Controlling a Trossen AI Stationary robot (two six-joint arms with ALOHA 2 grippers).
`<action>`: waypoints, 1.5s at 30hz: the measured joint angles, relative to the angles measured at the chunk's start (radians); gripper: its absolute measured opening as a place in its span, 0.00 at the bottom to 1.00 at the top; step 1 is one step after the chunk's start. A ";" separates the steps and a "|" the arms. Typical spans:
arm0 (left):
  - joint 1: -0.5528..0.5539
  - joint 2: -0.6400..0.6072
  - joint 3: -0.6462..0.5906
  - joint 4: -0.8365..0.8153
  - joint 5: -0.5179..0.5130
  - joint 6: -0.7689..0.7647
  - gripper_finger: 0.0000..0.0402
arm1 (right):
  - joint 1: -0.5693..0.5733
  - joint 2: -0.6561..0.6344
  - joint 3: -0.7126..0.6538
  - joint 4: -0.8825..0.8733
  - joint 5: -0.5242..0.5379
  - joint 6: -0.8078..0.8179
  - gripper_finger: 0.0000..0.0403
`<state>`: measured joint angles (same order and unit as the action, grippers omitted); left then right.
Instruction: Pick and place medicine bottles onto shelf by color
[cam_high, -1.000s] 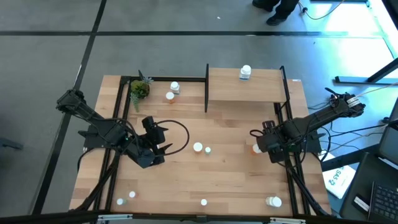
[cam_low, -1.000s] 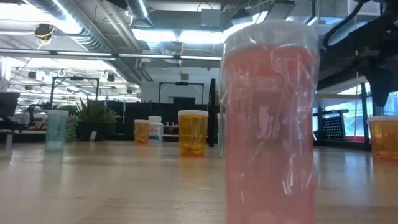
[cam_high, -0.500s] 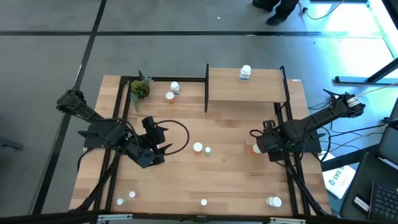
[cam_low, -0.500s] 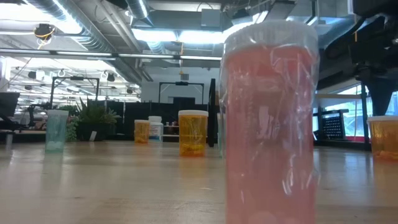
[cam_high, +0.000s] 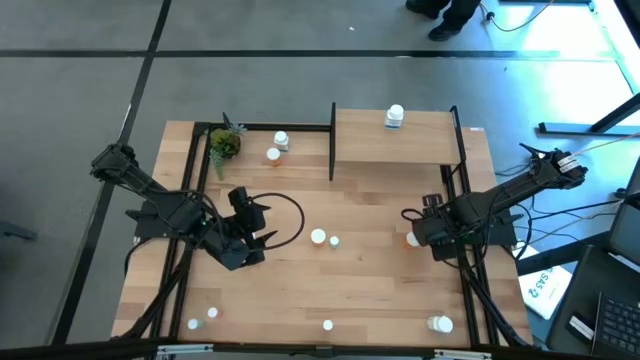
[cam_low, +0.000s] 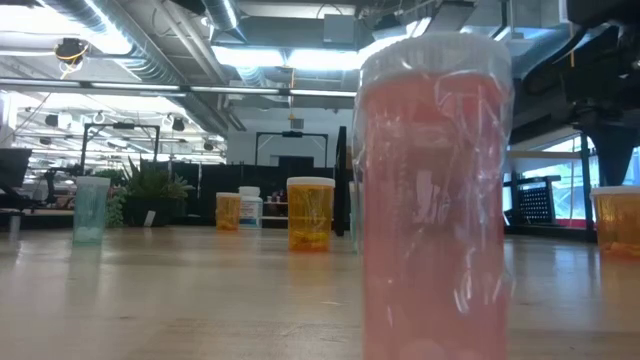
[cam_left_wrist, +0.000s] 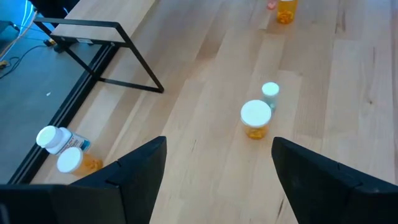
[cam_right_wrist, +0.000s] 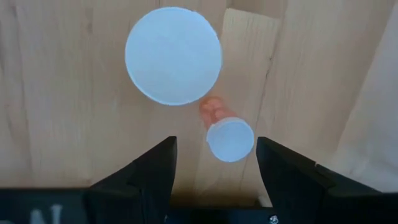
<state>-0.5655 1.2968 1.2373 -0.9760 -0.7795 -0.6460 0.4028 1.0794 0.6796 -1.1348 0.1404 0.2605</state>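
While both dark arms reach in over the wooden counter (cam_high: 380, 290), the right claw (cam_high: 412, 226) hangs near the counter's right edge, pointing down, with its fingers (cam_right_wrist: 148, 174) spread and nothing pinched between them. Directly beneath it stand two bottles: a small pinkish one with a white cap (cam_right_wrist: 229, 138) sits in the gap between the fingers, and a larger white cap (cam_right_wrist: 173, 55) lies just past it. The left claw (cam_high: 256, 225) waits over the counter's left half, its fingers (cam_left_wrist: 142, 168) also wide apart and empty, with an orange bottle (cam_left_wrist: 255, 119) and a smaller pale-capped bottle (cam_left_wrist: 270, 93) on the wood ahead of it. The raised light-wood shelf (cam_high: 375, 150) stands at the counter's far side and carries one white bottle (cam_high: 395, 117). Other medicine bottles are scattered over the counter, two near a small potted plant (cam_high: 224, 144) and several along the near edge.
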 joint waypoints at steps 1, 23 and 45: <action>0.000 0.000 0.000 0.000 0.000 0.000 0.71 | -0.001 0.000 0.000 0.004 -0.003 0.001 0.55; 0.000 0.000 0.000 0.001 0.000 0.000 0.71 | -0.084 0.008 -0.023 0.049 -0.048 0.023 0.55; 0.000 0.000 0.000 0.002 0.000 0.000 0.71 | -0.084 0.008 0.008 0.034 -0.045 0.147 0.55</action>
<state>-0.5652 1.2968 1.2370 -0.9745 -0.7792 -0.6461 0.3187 1.0874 0.6878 -1.1009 0.0959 0.4074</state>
